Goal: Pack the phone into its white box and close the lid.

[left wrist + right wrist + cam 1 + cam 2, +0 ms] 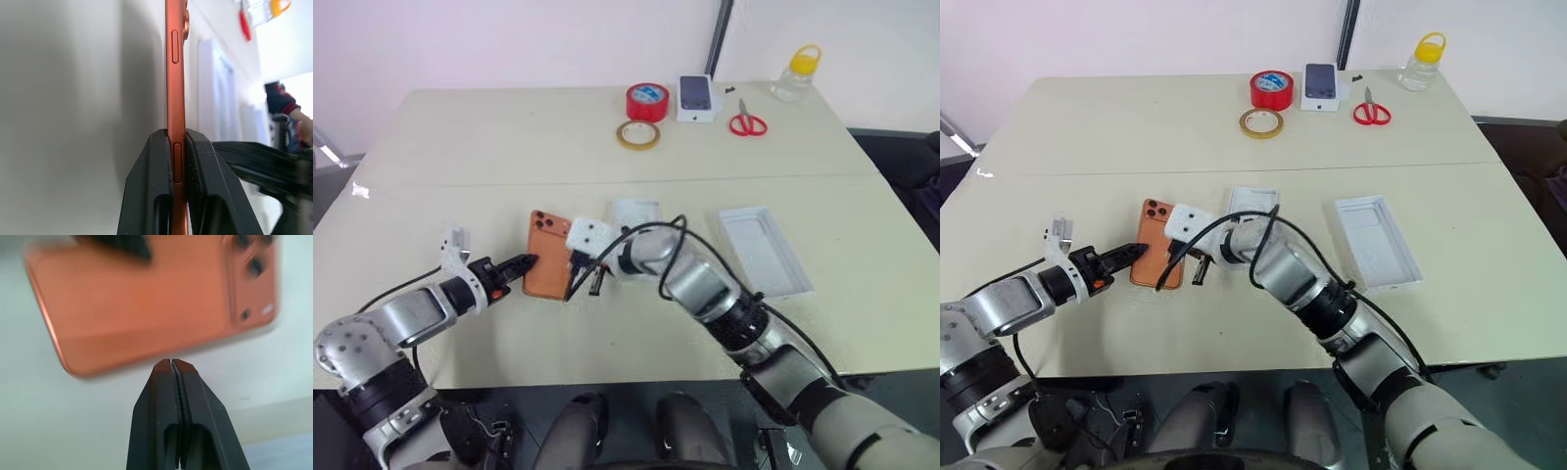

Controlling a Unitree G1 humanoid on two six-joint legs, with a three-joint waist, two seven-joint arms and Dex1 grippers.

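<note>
Left gripper (pixel 178 147) clamping orange phone (pixel 175 73) edge (no readable writing), right gripper (pixel 173 363) closed

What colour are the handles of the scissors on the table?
The scissors have red handles, clearest in the right eye view.

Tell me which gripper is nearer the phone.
Left. The left gripper is shut on the phone, clamping its edge. The right gripper is shut and empty, its tips just off the phone's long side.
</note>
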